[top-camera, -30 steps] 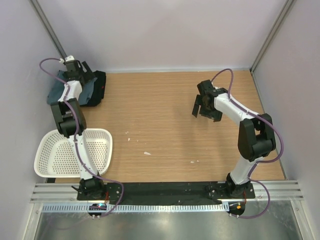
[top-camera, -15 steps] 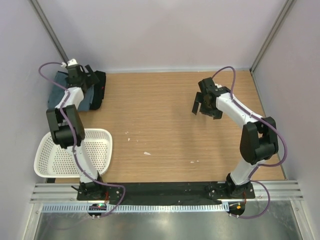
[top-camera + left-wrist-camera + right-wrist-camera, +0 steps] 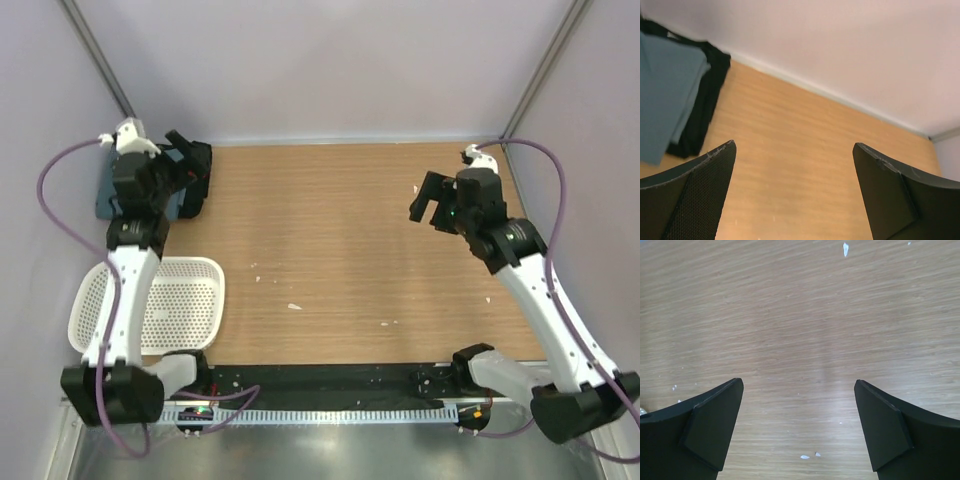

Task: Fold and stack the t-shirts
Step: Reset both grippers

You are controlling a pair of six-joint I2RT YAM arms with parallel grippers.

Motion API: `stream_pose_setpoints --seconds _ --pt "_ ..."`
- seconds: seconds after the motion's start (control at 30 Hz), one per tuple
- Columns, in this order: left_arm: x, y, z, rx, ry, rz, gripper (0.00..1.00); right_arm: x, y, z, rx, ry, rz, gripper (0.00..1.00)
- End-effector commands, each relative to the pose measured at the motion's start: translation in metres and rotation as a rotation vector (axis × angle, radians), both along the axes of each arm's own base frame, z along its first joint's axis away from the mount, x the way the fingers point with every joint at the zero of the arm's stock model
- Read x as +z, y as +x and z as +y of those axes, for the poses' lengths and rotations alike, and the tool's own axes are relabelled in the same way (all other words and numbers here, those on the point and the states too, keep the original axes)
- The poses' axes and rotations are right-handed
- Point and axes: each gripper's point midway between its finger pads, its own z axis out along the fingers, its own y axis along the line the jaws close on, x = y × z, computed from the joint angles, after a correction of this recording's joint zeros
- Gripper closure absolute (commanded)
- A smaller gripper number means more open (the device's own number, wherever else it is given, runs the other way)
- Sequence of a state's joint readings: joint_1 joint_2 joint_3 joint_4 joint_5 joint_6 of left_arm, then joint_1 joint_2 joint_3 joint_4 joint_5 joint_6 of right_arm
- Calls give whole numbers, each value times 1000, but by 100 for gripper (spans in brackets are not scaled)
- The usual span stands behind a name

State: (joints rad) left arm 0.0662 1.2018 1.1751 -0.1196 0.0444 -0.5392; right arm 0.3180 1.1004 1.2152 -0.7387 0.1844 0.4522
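The left gripper [image 3: 794,146] and the right gripper [image 3: 799,384] both hang spread wide, holding nothing, over the wooden table [image 3: 330,250]. A white perforated basket [image 3: 200,300] sits near-left. In the far-left corner, the slate blue-grey t-shirt [image 3: 665,105] lies folded on the black t-shirt [image 3: 705,107].

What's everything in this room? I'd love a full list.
blue-grey t-shirt: one, slate blue-grey, folded, lying on the black one in the far left corner
black t-shirt: one, black, underneath
basket: one, white, perforated, near left side
table: one, light wood
scraps: a few, white, scattered mid-table
cables: two, purple, one along each arm
left gripper: one, black, open, empty, by the shirts
right gripper: one, black, open, empty, over bare wood at right
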Motion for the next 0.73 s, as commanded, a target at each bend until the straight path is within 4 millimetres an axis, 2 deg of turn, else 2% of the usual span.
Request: stream_pose_setpoints --seconds 0.0,0.03,0.07,0.1,0.13,0.17,0.2,0.23,0.27,0.3,0.33,0.37,0.4,0.47,0.5,0.6,0.7 --pt "-19 -76 -22 -67 -48 108 0 21 -25 -16 -2 -34 -92 0" --pt "-24 -92 -22 -61 -45 123 0 23 -30 -20 -10 -38 -109 0" --pt "-44 -116 -22 -61 -38 193 0 18 -37 -25 -22 -44 -114 0" --pt "-34 -141 -18 -42 -9 151 0 28 -45 -34 -58 -38 -170 1" --pt "-37 -158 -14 -15 -4 154 0 29 -51 -38 -74 -29 -190 0" --pt "-58 -176 -12 6 -5 220 0 27 -57 -42 -93 -23 -202 0" --pt "-62 -187 -7 43 -18 223 0 17 -62 -46 -112 -26 -193 0" --pt "-58 -207 -4 75 -34 170 0 22 -72 -52 -148 9 -233 0" --pt "-80 -216 -4 97 -65 210 0 6 -76 -54 -159 8 -208 0" --pt "-86 -223 -4 107 -88 193 0 1 -82 -56 -168 22 -209 0" --pt "-84 -234 -6 111 -119 130 0 0 -90 -58 -189 61 -236 0" --pt "-88 -239 -5 119 -134 105 0 -24 -93 -58 -201 65 -203 0" --pt "-104 -239 -4 137 -152 115 0 -24 -92 -57 -218 110 -229 0" --pt "-85 -248 -1 159 -194 -5 0 -24 -95 -51 -222 195 -261 0" --pt "-84 -250 2 179 -208 -28 0 -21 -95 -51 -236 219 -273 0" --pt "-89 -259 14 251 -209 -33 0 -18 -92 -46 -219 241 -281 0" --pt "-90 -259 10 227 -184 -1 0 -26 -88 -47 -230 200 -230 0"
